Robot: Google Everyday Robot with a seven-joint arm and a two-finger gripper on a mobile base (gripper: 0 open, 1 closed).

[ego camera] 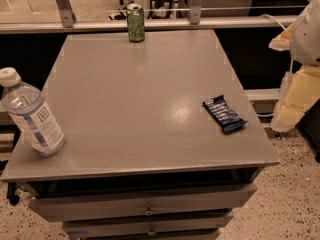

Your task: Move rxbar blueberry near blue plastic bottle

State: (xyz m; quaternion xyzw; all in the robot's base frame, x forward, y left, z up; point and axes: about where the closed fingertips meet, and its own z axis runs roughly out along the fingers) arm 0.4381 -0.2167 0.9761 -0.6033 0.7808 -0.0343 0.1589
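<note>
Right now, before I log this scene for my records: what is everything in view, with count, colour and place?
rxbar blueberry: one, dark navy wrapper, flat on the table's right side.
blue plastic bottle: one, clear with white cap and pale label, table's near left edge.
green can: one, green, middle of the far edge.
table: one, grey, centre of view.
drawers: at least two, grey, under the table's front.
gripper: one, cream and white, right edge of view, beside the table, apart from the bar.
</note>
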